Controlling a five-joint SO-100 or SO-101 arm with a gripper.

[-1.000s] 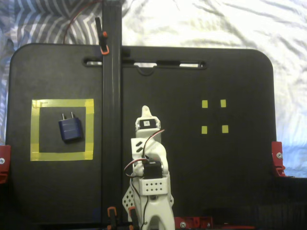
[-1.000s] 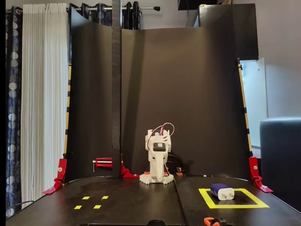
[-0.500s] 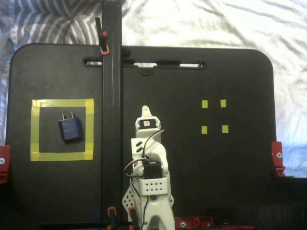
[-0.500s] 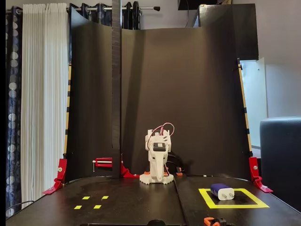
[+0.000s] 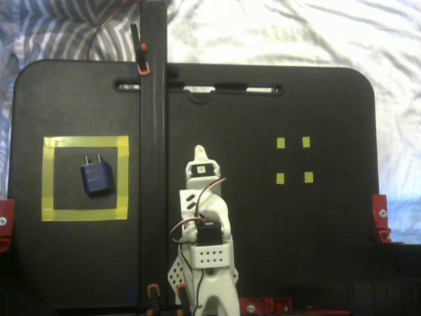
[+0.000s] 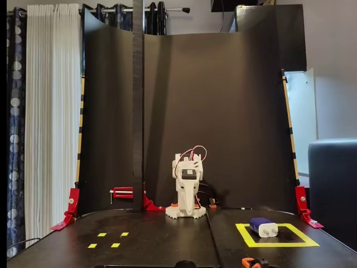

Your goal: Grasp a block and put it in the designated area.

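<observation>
The block [image 5: 96,176] is a small navy charger with two prongs, lying flat inside the designated area [image 5: 85,141], a yellow tape square on the left of the black board. In the front-facing fixed view the block [image 6: 262,226] sits within the tape square [image 6: 276,244] at the right. My gripper [image 5: 199,153] is folded in over the white arm at the board's middle, well apart from the block. Its jaws look closed with nothing in them. From the front, the gripper [image 6: 187,211] points down at the arm's base.
Four tiny yellow markers [image 5: 293,160] sit on the board's right side. A flat black bar [image 5: 152,164] runs between the arm and the tape square. Red clamps [image 5: 380,217] hold the board's edges. A curved black backdrop [image 6: 223,111] stands behind the arm.
</observation>
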